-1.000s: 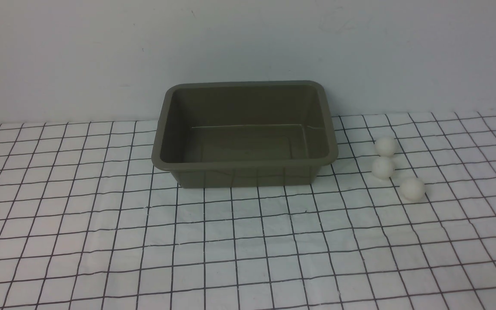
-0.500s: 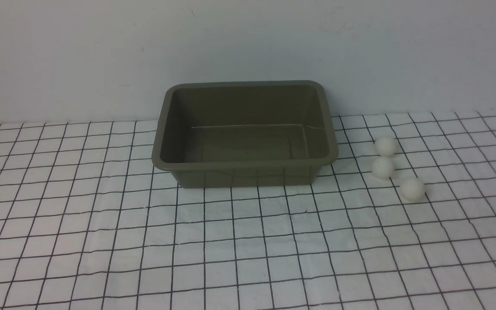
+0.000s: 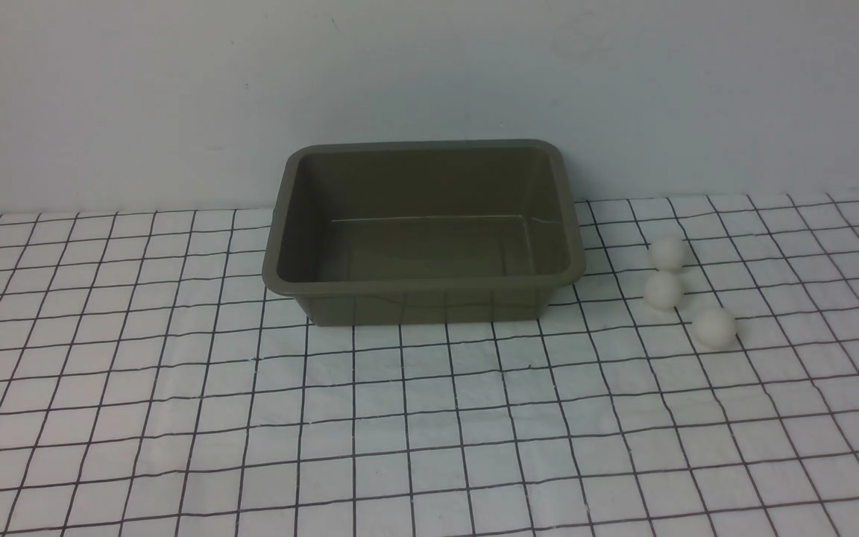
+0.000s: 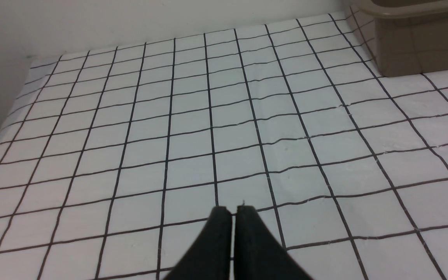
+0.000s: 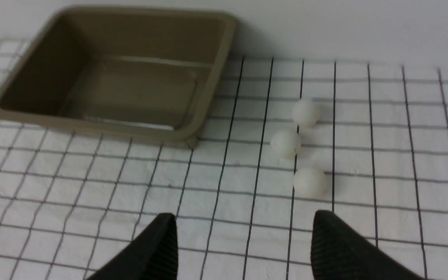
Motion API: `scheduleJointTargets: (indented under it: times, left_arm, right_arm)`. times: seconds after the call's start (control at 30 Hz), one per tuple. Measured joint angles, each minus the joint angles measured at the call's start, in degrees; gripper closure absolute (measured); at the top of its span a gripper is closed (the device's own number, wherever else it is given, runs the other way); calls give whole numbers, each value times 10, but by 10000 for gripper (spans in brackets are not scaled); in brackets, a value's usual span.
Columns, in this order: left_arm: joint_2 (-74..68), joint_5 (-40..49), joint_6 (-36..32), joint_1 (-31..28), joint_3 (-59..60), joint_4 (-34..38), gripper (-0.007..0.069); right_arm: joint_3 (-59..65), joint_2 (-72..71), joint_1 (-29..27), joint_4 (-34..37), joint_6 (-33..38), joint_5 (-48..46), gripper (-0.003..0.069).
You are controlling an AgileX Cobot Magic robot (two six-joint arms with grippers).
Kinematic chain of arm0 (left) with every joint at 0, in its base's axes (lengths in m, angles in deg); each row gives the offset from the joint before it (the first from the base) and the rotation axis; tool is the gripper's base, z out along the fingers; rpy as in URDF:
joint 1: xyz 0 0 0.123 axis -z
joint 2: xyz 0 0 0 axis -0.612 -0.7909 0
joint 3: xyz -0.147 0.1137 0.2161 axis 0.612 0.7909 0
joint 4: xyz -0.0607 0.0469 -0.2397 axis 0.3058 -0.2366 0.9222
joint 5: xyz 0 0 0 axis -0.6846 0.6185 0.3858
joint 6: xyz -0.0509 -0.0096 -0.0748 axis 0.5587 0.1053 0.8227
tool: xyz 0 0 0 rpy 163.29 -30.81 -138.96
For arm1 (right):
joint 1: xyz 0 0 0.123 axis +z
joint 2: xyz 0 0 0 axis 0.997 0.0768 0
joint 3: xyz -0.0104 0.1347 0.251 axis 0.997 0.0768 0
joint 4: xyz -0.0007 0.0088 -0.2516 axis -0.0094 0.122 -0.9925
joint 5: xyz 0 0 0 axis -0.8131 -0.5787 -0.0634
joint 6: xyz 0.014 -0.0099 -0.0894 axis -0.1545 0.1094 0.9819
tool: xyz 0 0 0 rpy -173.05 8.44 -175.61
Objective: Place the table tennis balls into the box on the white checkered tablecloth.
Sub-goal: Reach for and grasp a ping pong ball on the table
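- Two grippers show, each only in its own wrist view. The left gripper (image 4: pixel 233 210) has its two black fingers (image 4: pixel 216 249) pressed side by side with just a hairline slit between them. It is closed and holds nothing. It points forward over bare squares of the white checkered tablecloth (image 4: pixel 193 116), and a corner of the box (image 4: pixel 414 50) stands well apart from it.
- The right gripper (image 5: pixel 244 217) is spread wide. Its ribbed black fingers (image 5: pixel 158 249) stand well apart with only cloth between them, so it grips nothing. It hangs over the tablecloth on the robot's side of the balls, angled forward and down. The near ball (image 5: pixel 309 182) lies just beyond one fingertip, apart from it.
- All three table tennis balls (image 3: pixel 663 289) lie on the cloth to the right of the box, outside it.
- The far ball (image 3: pixel 668 253) and the middle ball (image 3: pixel 663 289) sit just beside each other; whether they touch cannot be told. The near ball lies a little apart, farther right and closer to the robot. Each ball is plain matte white, and any print is too small to make out.
- The box (image 3: pixel 422 286) is an olive-grey plastic tub, rectangular with rounded corners, a flared rim and sloping walls. It stands upright, open side up, at the far middle of the tabletop, close to the pale wall (image 3: pixel 429 67). Its glossy outer side mirrors the cloth's black grid lines.
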Motion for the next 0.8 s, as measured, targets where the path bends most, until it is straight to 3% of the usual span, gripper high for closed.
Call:
scheduleJointTargets:
  times: [0.5,0.8]
  left_arm:
    - [0,0,0,0,0,0,629]
    - [0,0,0,0,0,0,629]
  right_arm:
    - [-237,534,0,-52,9,-116,239]
    - [-278,591,0,-82,6,-98,239]
